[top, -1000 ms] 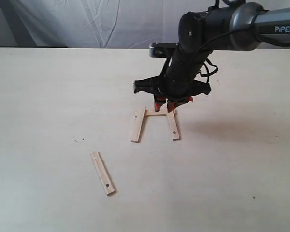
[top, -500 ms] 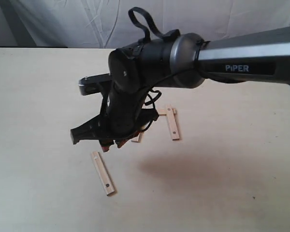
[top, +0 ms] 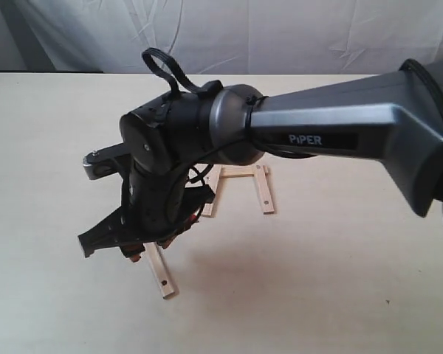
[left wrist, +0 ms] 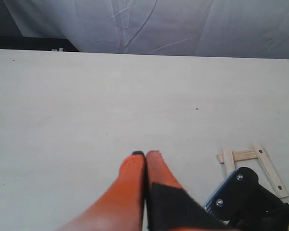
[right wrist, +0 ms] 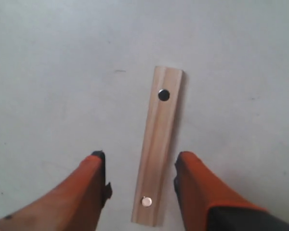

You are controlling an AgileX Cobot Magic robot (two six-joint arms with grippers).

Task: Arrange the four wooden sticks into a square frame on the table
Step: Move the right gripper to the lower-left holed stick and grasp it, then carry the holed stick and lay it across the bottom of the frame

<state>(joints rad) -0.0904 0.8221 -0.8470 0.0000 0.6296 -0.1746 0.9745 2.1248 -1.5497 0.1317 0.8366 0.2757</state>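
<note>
straddling a flat pale-wood slat [right wrist: 159, 144], the spread right gripper [right wrist: 140, 158] is hovering at eight o'clock of three joined slats [top: 240, 177]. the left gripper [left wrist: 145, 155] is pressing closed.

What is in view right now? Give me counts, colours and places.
joined sticks: three, pale wood, mid-table, laid as a frame with one side missing
loose stick: one, pale wood with a dark spot near one end, flat on the table, apart from the other three
table: one, cream, under everything
backdrop cloth: one, white, behind the table
right arm: one, grey and black, reaching across above the table
right gripper: one, orange fingers, open, a finger on each side of the loose stick
left gripper: one, orange fingers, shut on nothing, over the table away from the sticks
</note>
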